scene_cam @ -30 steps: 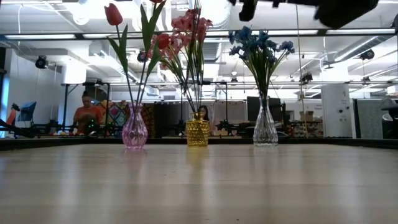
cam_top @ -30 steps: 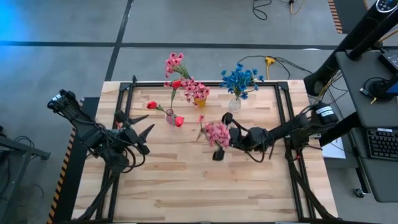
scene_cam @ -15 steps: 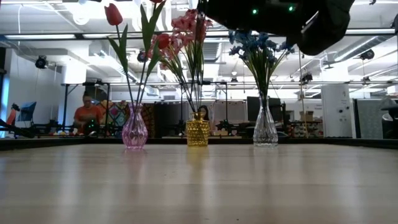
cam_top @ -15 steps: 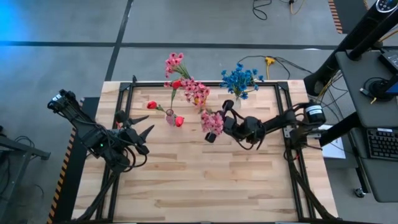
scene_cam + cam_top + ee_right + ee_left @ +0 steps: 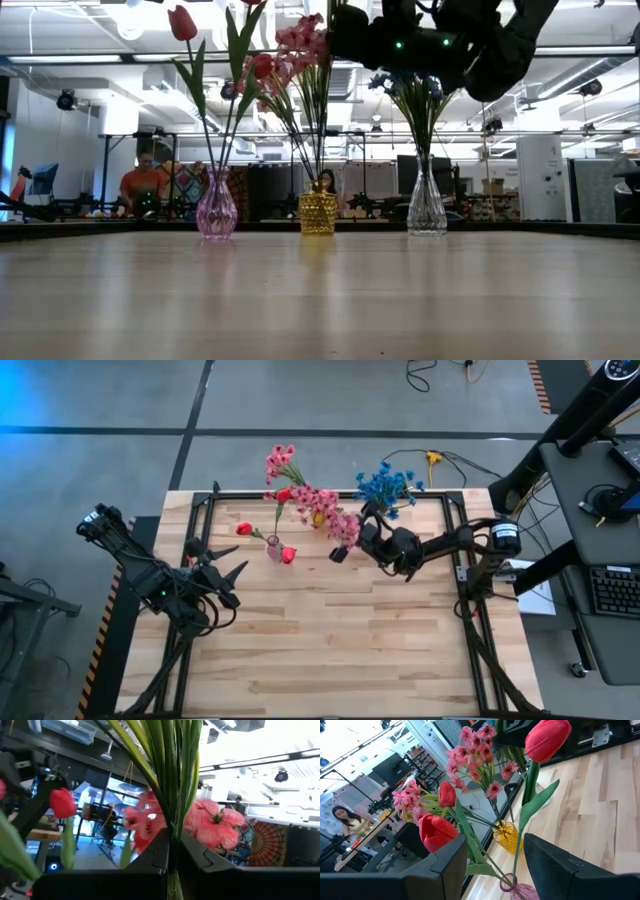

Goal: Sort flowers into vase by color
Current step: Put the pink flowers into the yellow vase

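Pink blooms on green stems: the pink flower bunch (image 5: pixel 345 526) is pinched in the right gripper (image 5: pixel 352 540), whose fingers are pressed tight on the stems (image 5: pixel 172 780), as the right wrist view shows. The gripper hangs high over the far side of the table (image 5: pixel 330 650), just beside the yellow vase (image 5: pixel 321 521) that already carries pink flowers (image 5: pixel 305 497).

Hazards, as judged from this position:
- The held stems hang close to the yellow vase mouth and to the blooms already in it. A lateral approach could snag those blooms or tip the vase.
- The clear vase (image 5: pixel 427 206) of blue flowers (image 5: pixel 385 486) stands near the gripper on its other side; the right arm's forearm passes close by it and could brush it on a swing.
- The pink glass vase (image 5: pixel 216 212) with red tulips (image 5: pixel 547 739) stands beyond the yellow vase, so overshoot in that direction risks contact.

Clearance: open tabletop lies below and on the near side of the gripper; a straight descent is the safest line. The table's far edge is close behind the vases. The left gripper (image 5: pixel 222 563) waits with fingers spread, near the pink glass vase, well apart from the work.
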